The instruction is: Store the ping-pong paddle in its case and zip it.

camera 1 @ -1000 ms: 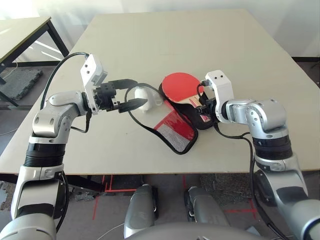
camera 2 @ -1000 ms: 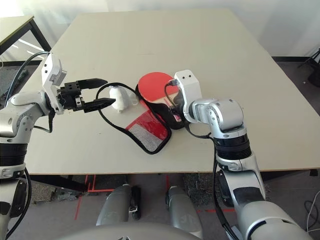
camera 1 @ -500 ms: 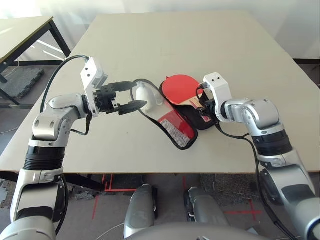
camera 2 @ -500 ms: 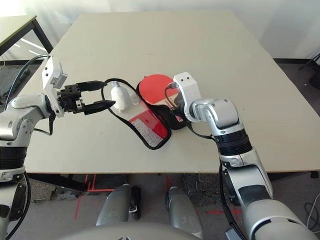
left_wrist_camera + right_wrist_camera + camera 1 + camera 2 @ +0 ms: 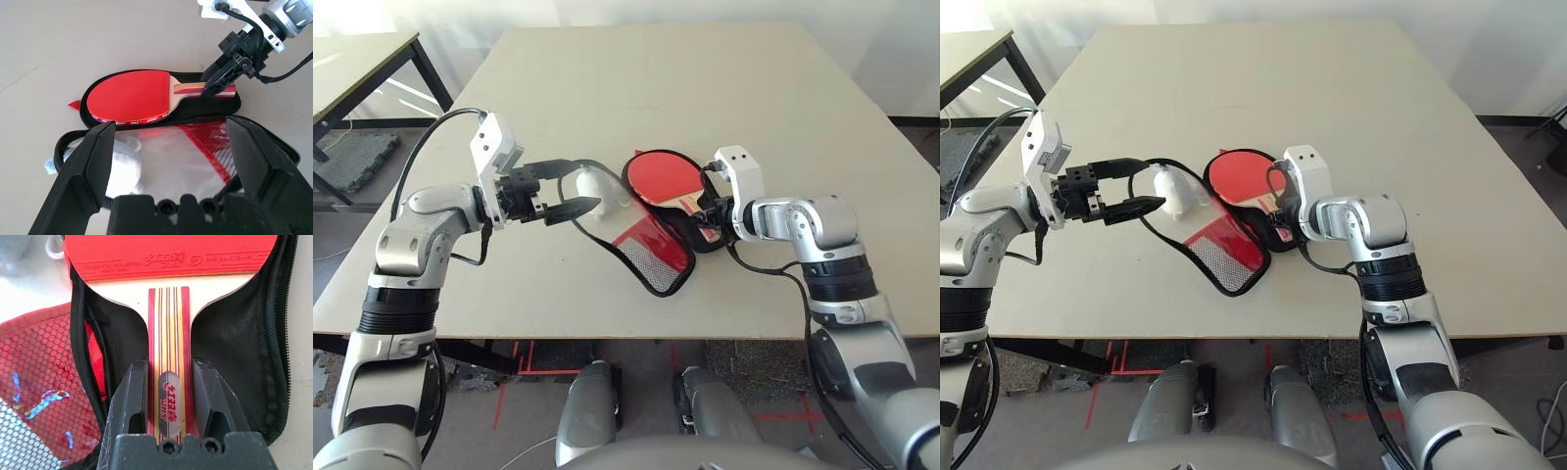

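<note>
Gripping the striped wooden handle, the right tool (image 5: 168,382) hides part of the one ping-pong paddle (image 5: 662,178), whose round red rubber face lies in the black half of its case (image 5: 656,257) at frame centre. The left tool (image 5: 570,189) stands wide, empty, beside a soft white wad (image 5: 597,191) in the case's clear pocket.

Ping-pong paddle (image 5: 129,97): smooth matt red rubber face, pale striped wood handle. Case (image 5: 234,347): black woven cloth, red mesh panel, glossy clear plastic window. Table (image 5: 636,78): matt beige, smooth. Gripper fingers (image 5: 129,396): matt black plastic.
</note>
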